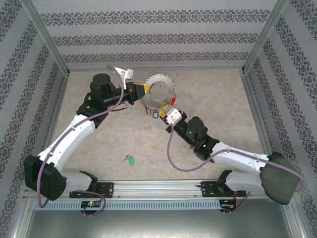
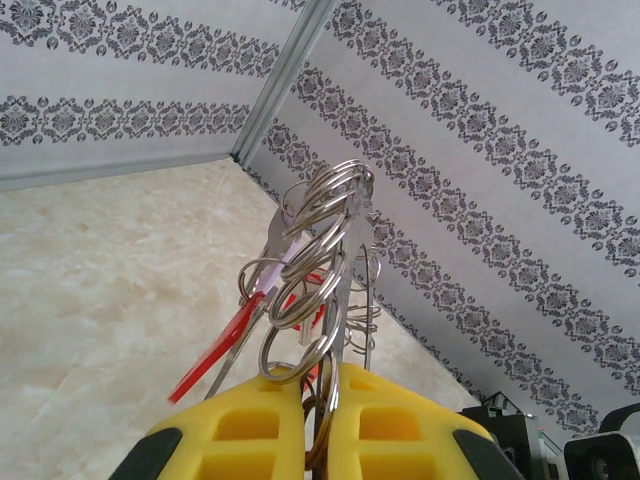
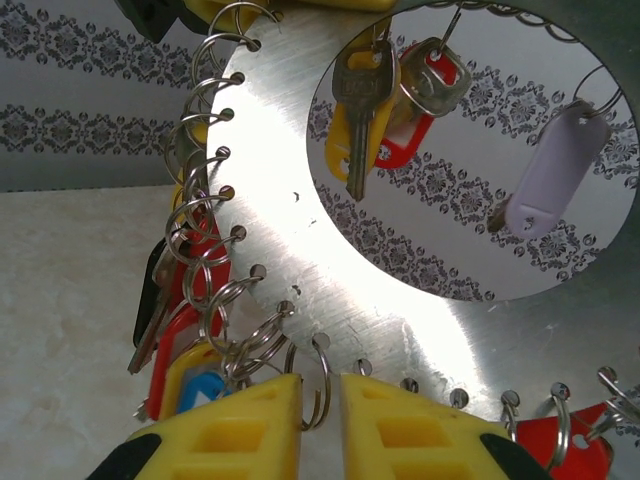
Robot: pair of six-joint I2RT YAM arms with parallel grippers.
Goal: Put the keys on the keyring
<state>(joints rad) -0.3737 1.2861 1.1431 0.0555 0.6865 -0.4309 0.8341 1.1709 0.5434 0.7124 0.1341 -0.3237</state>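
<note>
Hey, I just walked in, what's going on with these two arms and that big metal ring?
The left gripper is shut on the edge of the keyring, holding it up off the table. The right gripper is at the keyring's lower edge, its fingers close on either side of one small split ring; whether that is pinched I cannot tell. A key with a green tag lies on the table between the arms, not yet on the keyring.

Keyring (image 1: pixel 159 91) above table (image 1: pixel 223 99) rear-middle; 1 key (image 1: pixel 130 159) on table, near-left of it.
</note>
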